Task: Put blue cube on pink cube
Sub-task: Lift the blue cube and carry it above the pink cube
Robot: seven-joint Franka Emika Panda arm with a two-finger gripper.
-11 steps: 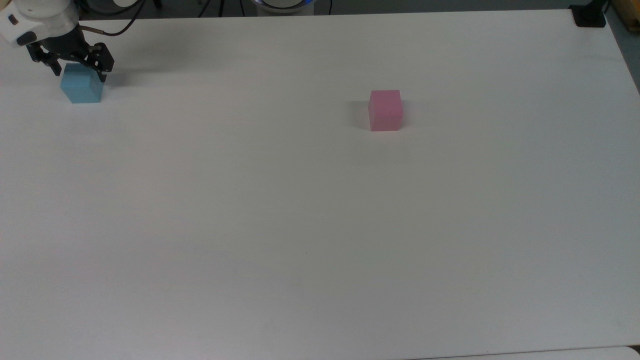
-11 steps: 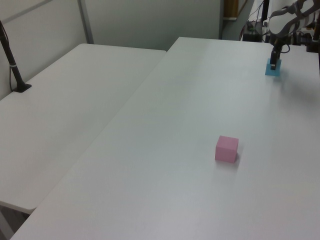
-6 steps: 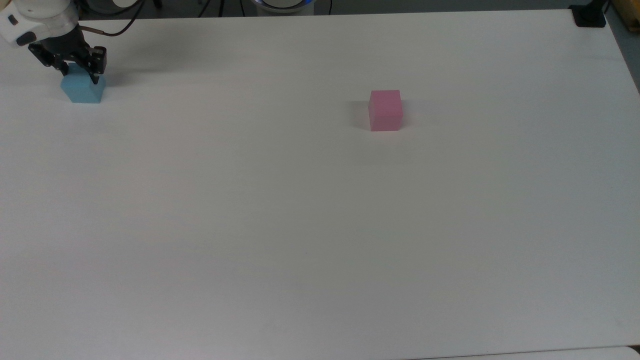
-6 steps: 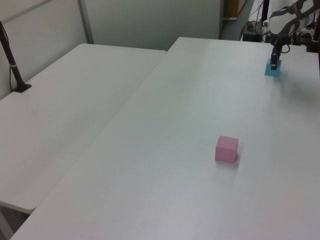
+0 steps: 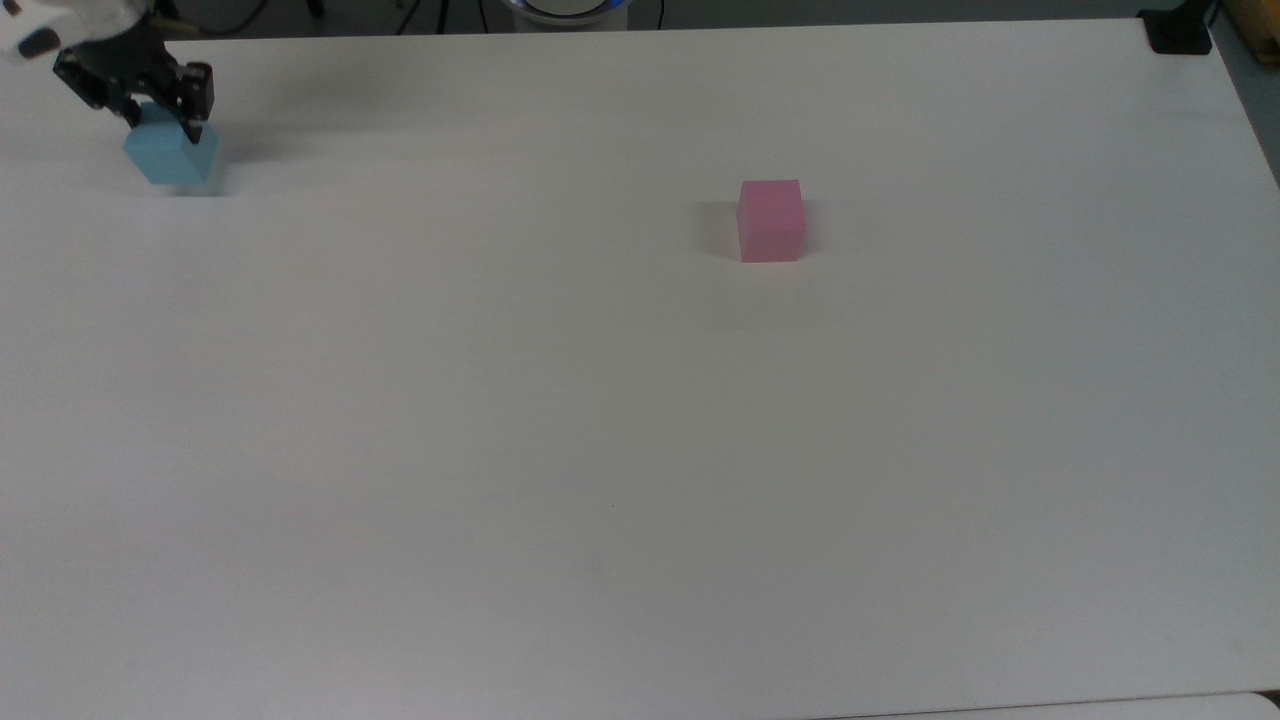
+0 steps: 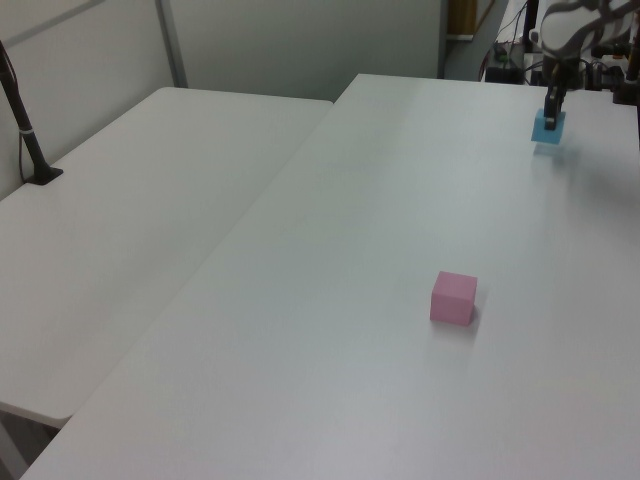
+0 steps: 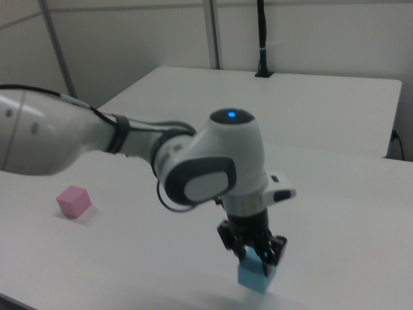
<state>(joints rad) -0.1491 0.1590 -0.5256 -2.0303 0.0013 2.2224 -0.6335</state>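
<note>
Gripper [image 7: 255, 253] clamping blue cube [image 7: 256, 275], lifted (pink cube [image 5: 771, 221] well apart)

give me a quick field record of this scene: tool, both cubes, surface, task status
tool: tool shut on the blue cube, at the top view's far left
blue cube: blue cube held between the fingers, lifted just clear of the table, with a faint shadow beneath it in the left view
pink cube: pink cube resting alone on the table, nothing on top
surface: white table
cube relation: far apart, not touching
task status: blue cube grasped, not yet on the pink cube
</note>
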